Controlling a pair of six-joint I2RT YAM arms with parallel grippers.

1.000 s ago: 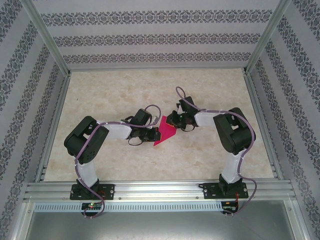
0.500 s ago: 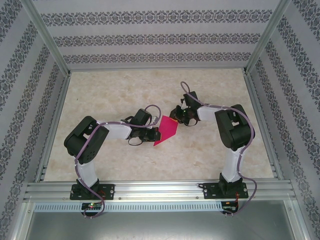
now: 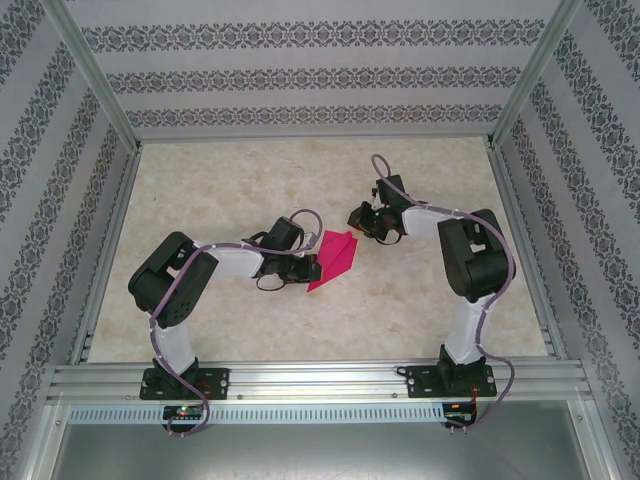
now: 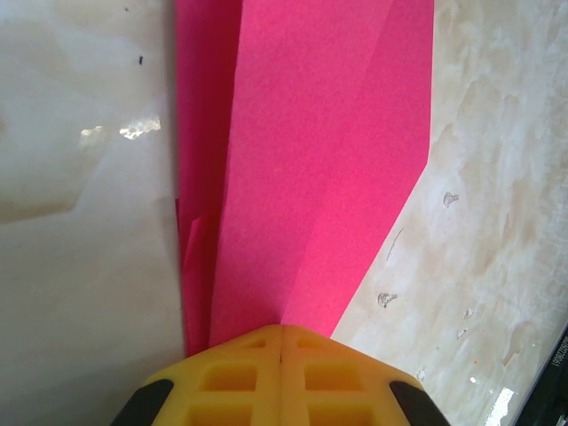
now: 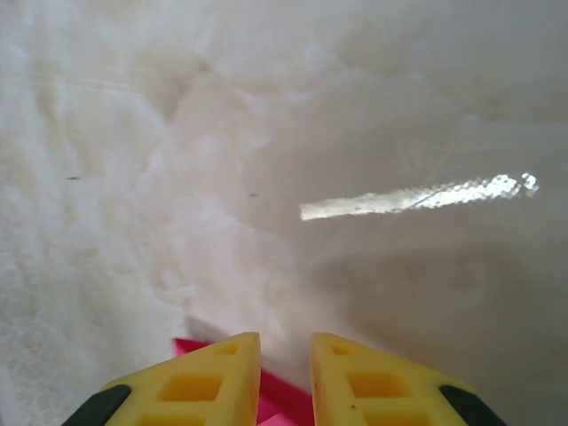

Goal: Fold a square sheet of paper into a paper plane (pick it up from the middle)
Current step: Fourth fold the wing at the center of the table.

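The magenta-pink sheet of paper (image 3: 336,257) is folded into a slim pointed paper plane shape with lengthwise creases. It sits mid-table, its point toward the near left. My left gripper (image 3: 313,269) is shut on its narrow end. In the left wrist view the yellow fingers (image 4: 240,373) meet at the gripper's tip (image 4: 282,329), and the folded layers of paper (image 4: 311,160) fan away from it. My right gripper (image 3: 359,218) hangs just beyond the paper's far right corner. In the right wrist view the right gripper (image 5: 286,342) is slightly open with nothing between its fingers, and a pink paper edge (image 5: 280,400) lies below.
The marble-patterned tabletop (image 3: 230,180) lies all around the arms. Aluminium frame posts and patterned walls (image 3: 320,75) enclose it at the back and both sides. A bright glare streak (image 5: 417,197) lies on the surface ahead of the right gripper.
My right gripper has pulled away from the paper toward the back right and has opened slightly. The paper's right flap has sprung up along the crease. The left gripper has held still.
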